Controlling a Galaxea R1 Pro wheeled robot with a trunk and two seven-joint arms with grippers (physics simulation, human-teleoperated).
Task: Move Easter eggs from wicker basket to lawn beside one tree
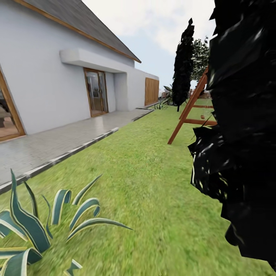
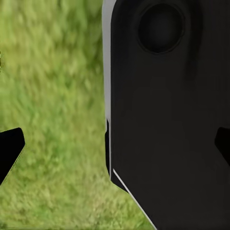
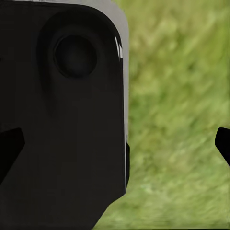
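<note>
Lawn bears striped agave, wooden frame, dark tree

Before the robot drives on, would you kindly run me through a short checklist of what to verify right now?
1. Basket or eggs in sight: not ok; the head view shows lawn, a paved path and a house.
2. Open grass ahead: ok; the lawn runs free toward a wooden frame.
3. Room on the right: not ok; dark foliage crowds that side.
4. Room on the left: cannot tell; a striped spiky plant sits close.
5. Left gripper carrying nothing: ok; fingertips apart, nothing held between them.
6. Right gripper carrying nothing: ok; likewise apart.
</note>
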